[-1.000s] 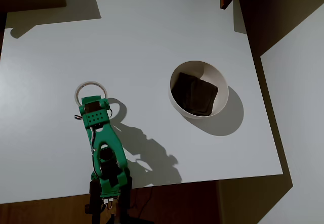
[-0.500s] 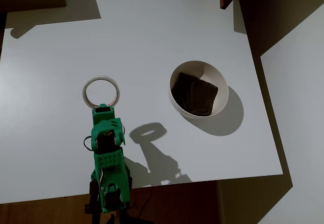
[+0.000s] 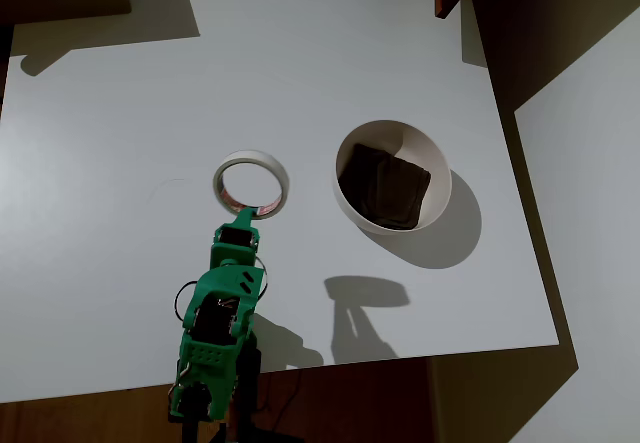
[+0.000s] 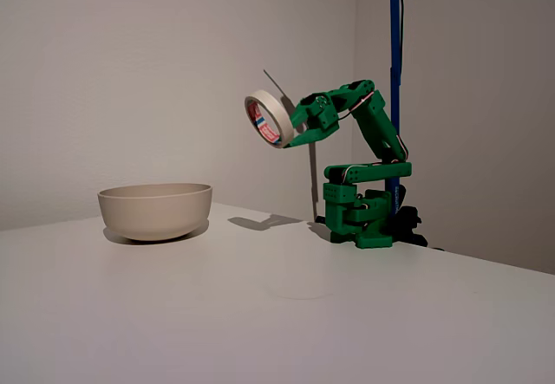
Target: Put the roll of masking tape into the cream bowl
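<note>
Arm: green plastic five-joint arm (image 4: 368, 163), base at the near edge of the white worktop (image 3: 120, 83) in the overhead view; in the fixed view it stands at the far right of the worktop, upper links folded and reaching left.
Gripper: green two-finger gripper (image 3: 243, 218) (image 4: 293, 133), raised well above the worktop; jaws closed on the rim of the tape roll.
Tape: small cream-white roll of masking tape (image 3: 251, 184) (image 4: 268, 120) with a wide hole and reddish print on its inner core. Held in the air, tilted, its open face turned towards the camera side in the fixed view. Not touching the worktop.
Tape position: overhead view, over the middle of the worktop, just left of the bowl, apart from it.
Bowl: round cream-white bowl with smooth deep sides (image 3: 439, 168) (image 4: 156, 209), upright on the worktop, towards its right edge in the overhead view.
Bowl contents: a dark square object (image 3: 384, 188) lies inside; what it is cannot be told.
Shadows: the arm's shadow (image 3: 365, 298) falls on the worktop near its near edge, below the bowl in the overhead view.
</note>
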### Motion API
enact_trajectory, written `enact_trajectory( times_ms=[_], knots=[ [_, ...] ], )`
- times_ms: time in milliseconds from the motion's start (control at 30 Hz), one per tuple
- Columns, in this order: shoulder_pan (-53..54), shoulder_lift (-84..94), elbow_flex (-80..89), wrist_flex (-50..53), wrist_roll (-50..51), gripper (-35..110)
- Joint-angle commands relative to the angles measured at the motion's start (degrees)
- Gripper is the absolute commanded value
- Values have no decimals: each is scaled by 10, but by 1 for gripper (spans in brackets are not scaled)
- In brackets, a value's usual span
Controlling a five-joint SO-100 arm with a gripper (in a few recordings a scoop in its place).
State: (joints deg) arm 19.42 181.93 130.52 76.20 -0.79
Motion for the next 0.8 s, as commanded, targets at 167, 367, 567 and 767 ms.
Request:
enact_trajectory(
  times_ms=[167,367,567,767],
  knots=[
    [79,-197,-99,-102,2,-8],
    [134,-402,-181,-178,2,-8],
    [195,-621,-356,-178,16,-8],
    [227,-734,-436,-194,25,-8]
  ],
)
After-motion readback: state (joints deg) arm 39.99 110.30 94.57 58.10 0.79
